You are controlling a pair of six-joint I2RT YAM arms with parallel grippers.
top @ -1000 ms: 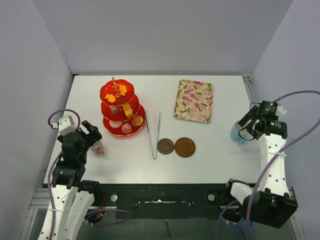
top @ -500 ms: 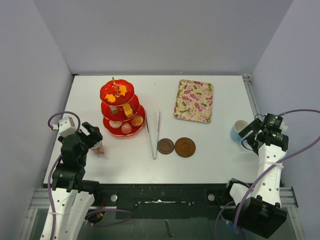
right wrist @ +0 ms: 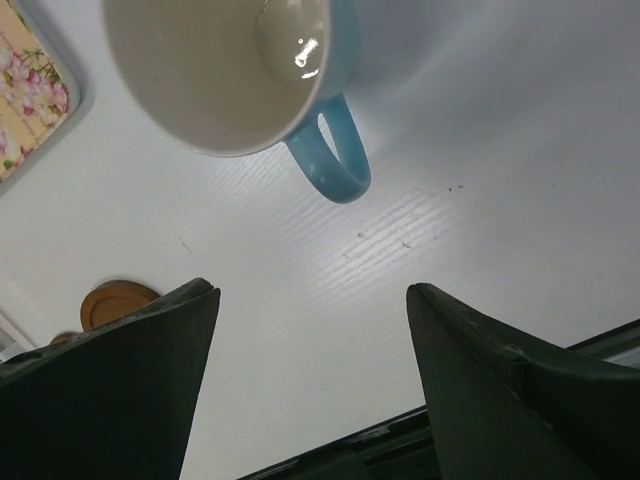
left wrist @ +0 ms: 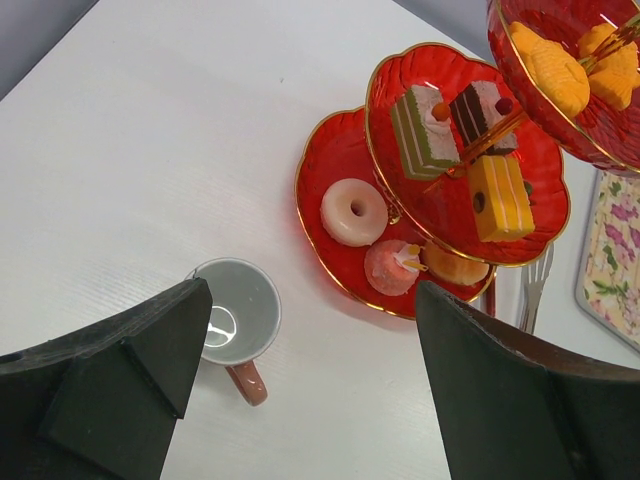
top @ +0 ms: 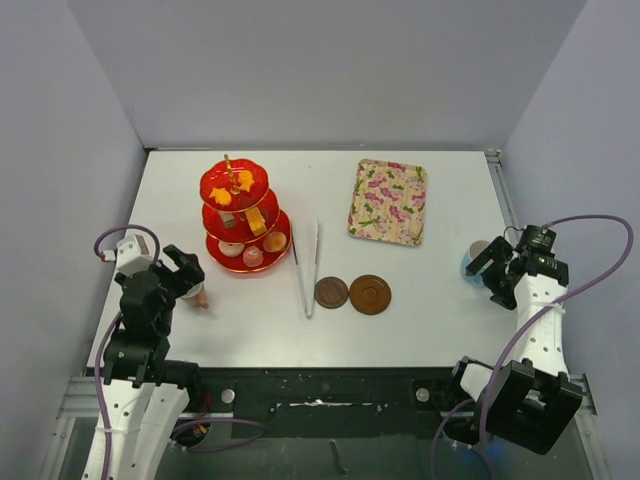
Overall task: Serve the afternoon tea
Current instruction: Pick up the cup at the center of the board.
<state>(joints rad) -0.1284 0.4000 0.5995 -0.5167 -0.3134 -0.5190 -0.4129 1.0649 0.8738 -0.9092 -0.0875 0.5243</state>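
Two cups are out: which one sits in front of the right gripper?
The light-blue cup, on the right side, with its handle turned toward the right gripper. The pink cup stands on the left, near the red tiered stand.

White tabletop (top: 440, 300) w/ a floral tray (top: 388, 202) at back, right of centre; white tongs (top: 310, 262) lie lengthwise mid-table, apart from tray.

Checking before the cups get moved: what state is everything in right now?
Pink cup: upright, empty, not held.
Light-blue cup: upright, empty, not held.
Three-tier stand: upright, loaded with cakes.
Small saucer: bare.
Large saucer: bare.
Floral tray: empty.
Tongs: lying flat, untouched.
Left gripper: open.
Right gripper: open.
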